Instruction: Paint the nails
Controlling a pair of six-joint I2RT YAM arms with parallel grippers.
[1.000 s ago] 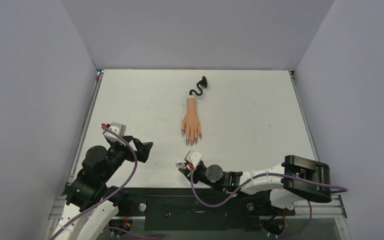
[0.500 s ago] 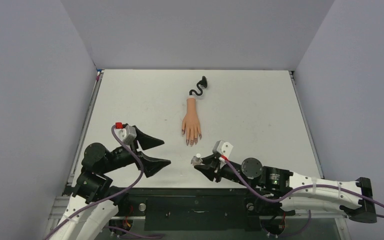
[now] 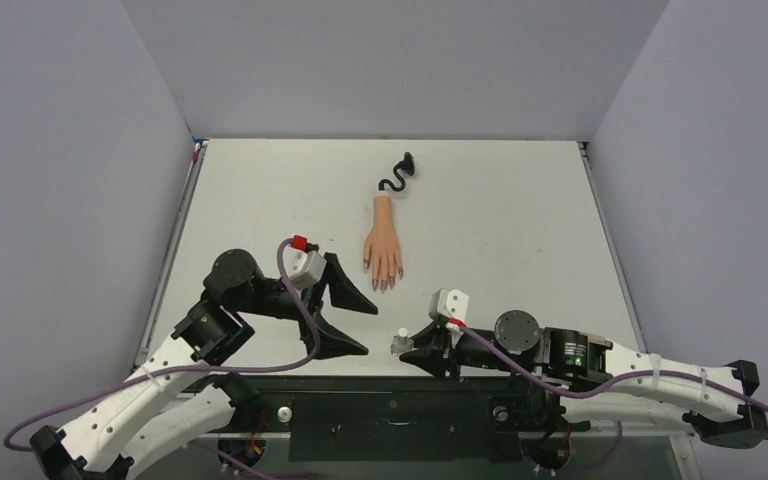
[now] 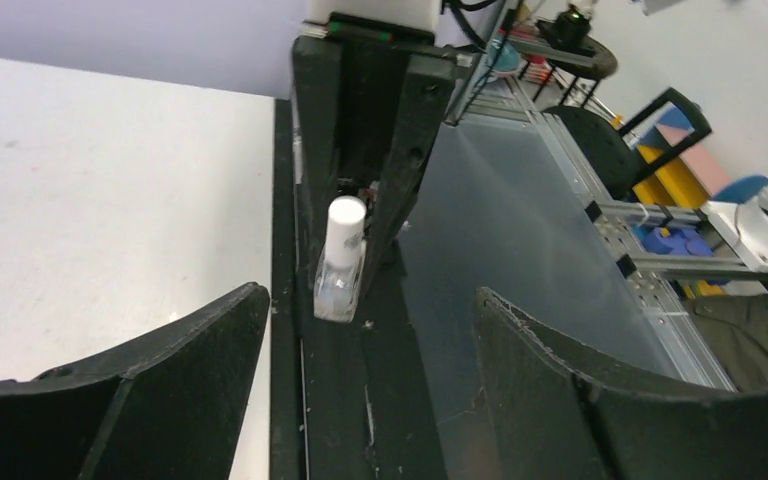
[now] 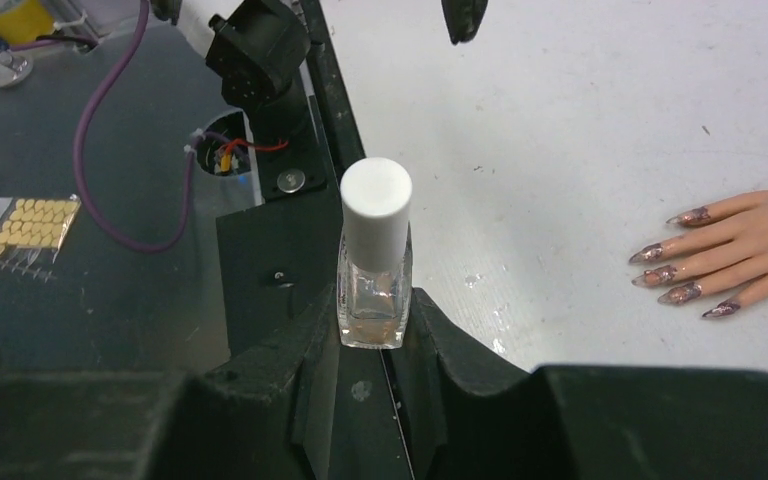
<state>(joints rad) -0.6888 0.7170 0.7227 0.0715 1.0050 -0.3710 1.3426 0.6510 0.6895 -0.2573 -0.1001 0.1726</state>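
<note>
Bottle: small clear polish bottle [image 5: 374, 270], white cap on, a thin pale layer at the bottom.
Right hand [image 5: 373, 318]: pinching the bottle's base, at the counter's near edge.
Left hand [image 3: 365, 330]: fingers spread, facing the bottle, not touching it.
Nails [image 3: 382, 284]: on the mannequin hand [image 3: 383, 245], mid-counter, tips toward the near edge.
Counter [image 3: 500, 220]: white, scuffed, walled on both sides.
Room: plain pale walls [image 3: 380, 60].

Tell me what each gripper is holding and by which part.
The right gripper holds the nail polish bottle by its glass body, below the white cap. The left gripper is open, holding nothing.
</note>
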